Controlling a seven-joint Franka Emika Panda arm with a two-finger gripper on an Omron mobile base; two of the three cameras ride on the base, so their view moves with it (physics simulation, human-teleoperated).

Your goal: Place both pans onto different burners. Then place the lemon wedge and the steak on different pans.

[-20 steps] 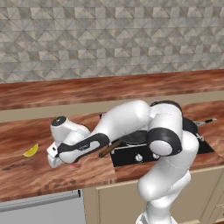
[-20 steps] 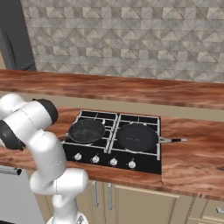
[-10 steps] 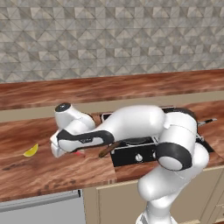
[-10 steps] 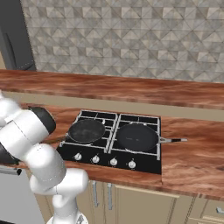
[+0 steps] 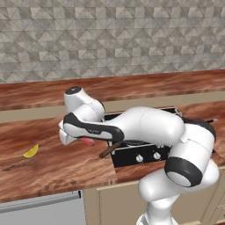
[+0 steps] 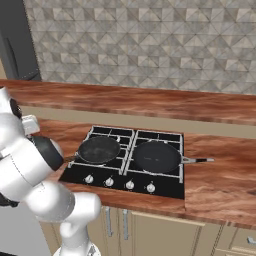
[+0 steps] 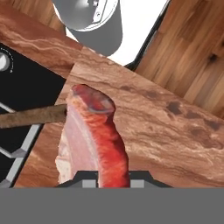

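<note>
Hand view shows our gripper (image 7: 113, 175) pinching the steak (image 7: 94, 140) by its edge, above the counter (image 7: 166, 127) beside the cooktop (image 7: 22, 87); we judge it soft, slippery, best gripped mid-slab.

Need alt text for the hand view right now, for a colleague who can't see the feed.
A raw pinkish-red steak fills the centre, pinched between the gripper fingers above a reddish-brown wooden counter. At left, a pan's brown handle juts out over the edge of the black cooktop.
</note>
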